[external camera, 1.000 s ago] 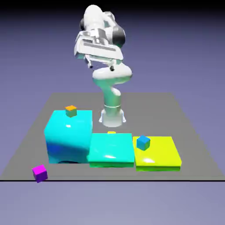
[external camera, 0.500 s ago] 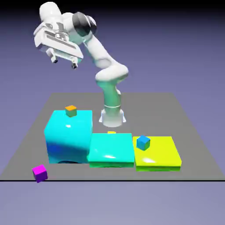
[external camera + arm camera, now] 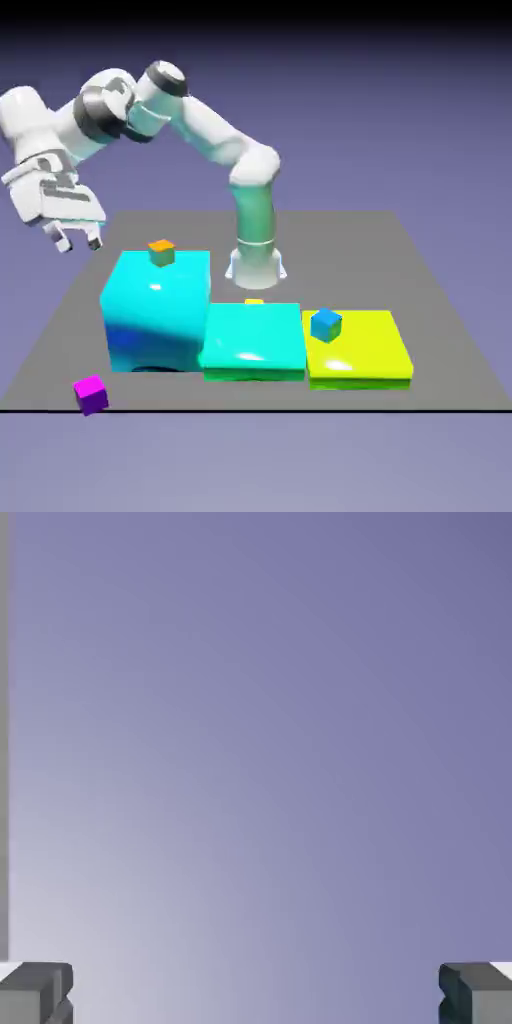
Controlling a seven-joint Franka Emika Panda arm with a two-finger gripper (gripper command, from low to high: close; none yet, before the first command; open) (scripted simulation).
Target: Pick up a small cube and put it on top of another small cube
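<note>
Swinging toward nine o'clock and lower since the earlier frame, my pincer point(image 3: 79, 243) now hangs tilted, tips downward and spread wide, nothing between them. My white arm point(image 3: 208, 128) bends across. The plain magenta cube point(image 3: 91, 395) sits at seven o'clock, near the counter's point(image 3: 440, 370) front edge, beside a glossy cyan block point(image 3: 160, 315).

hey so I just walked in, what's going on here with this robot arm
The arm is holding nothing: its open tool hangs in the air toward the exterior view's left. It seems set to fetch the small magenta cube, lying near the table's front edge, and stack it on another small cube. An orange cube sits on the big cyan block, a blue one on the flat yellow block.
</note>
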